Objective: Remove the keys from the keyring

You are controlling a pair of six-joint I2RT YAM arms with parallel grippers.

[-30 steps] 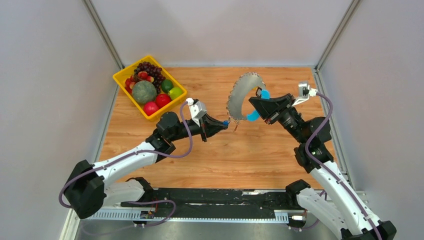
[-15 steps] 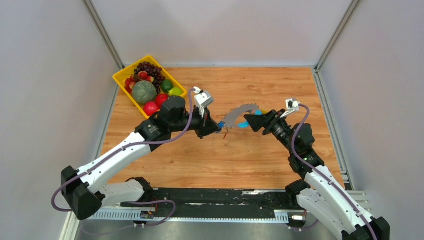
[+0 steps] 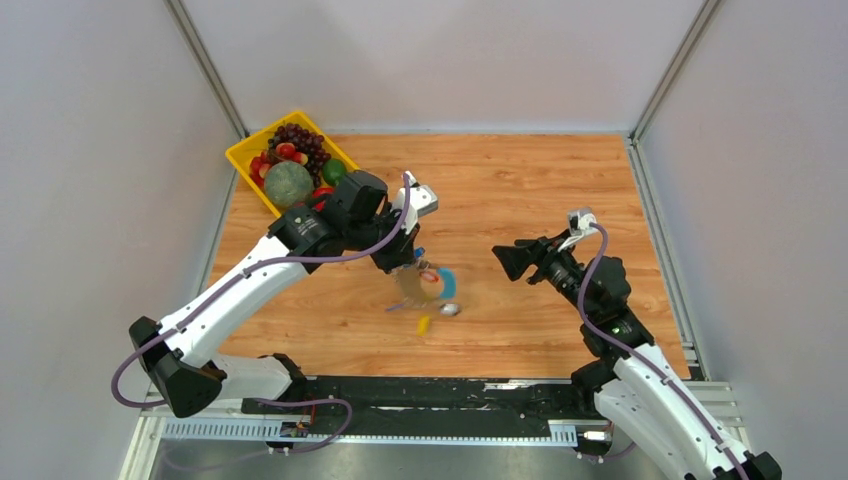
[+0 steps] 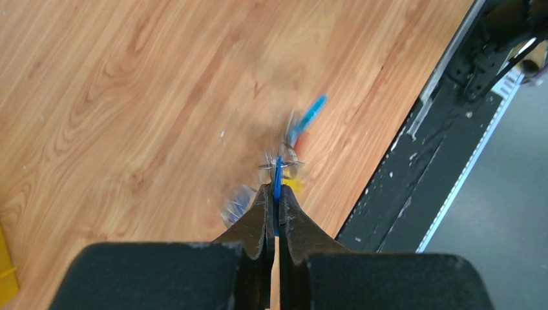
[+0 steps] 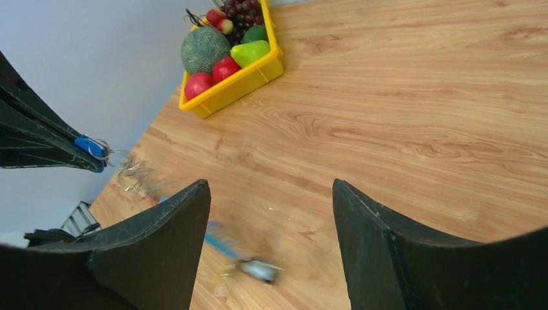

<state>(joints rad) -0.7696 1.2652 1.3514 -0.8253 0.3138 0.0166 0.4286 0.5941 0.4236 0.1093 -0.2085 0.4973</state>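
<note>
A yellow tray (image 3: 250, 160) of fruit sits at the far left corner, clear of the work. Just right of it the left pincer (image 4: 276, 194) is closed tight on a thin blue tag (image 4: 278, 173), which I take to be one of the keys. The keyring (image 3: 437, 285) dangles from that grip above the middle of the tabletop (image 3: 520, 180). It is smeared by motion, with the blue band (image 3: 450, 283) on its right side. A yellow tag (image 3: 423, 323) and a silver blur show below it. Whether they are on the ring or loose, and whether the ring touches the wood, I cannot tell. Well to the right, the right pincer (image 5: 270, 187) is spread wide and holds nothing.

The step in hand looks like working the first key off, with only one end held. Next, the right pincer probably needs to reach in and take the loop close to the pinched key, ideally once the swing settles. The two arms can then pull apart.
</note>
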